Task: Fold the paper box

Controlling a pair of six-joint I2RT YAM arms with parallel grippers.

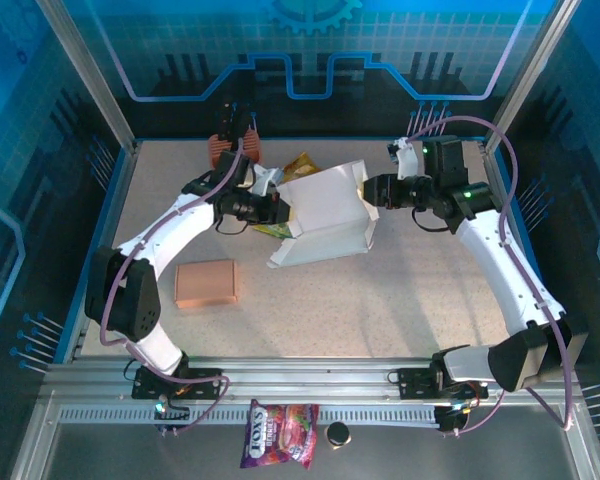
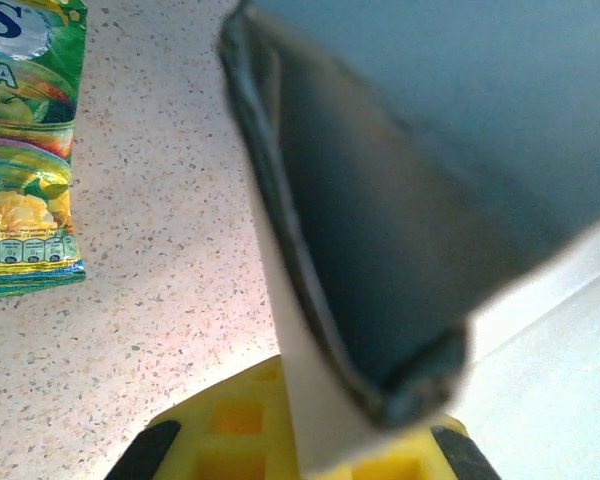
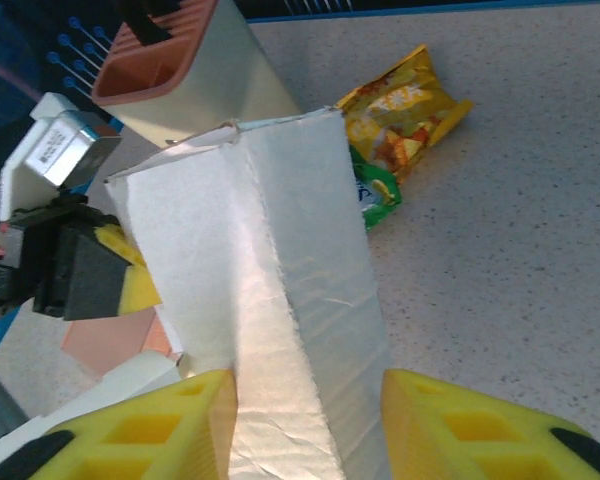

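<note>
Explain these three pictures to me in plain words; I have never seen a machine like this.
These are two robot arms bolted to a table, each ending in a two-finger gripper. The wide picture looks down from above and behind; the other two come from cameras on the wrists, so yellow fingers show at their bottom edge. Both arms are at a white paper box: the left gripper is shut on one flap, the right gripper is still part open around the opposite end. On the table also lie a flat brown carton and a snack bag.
</note>
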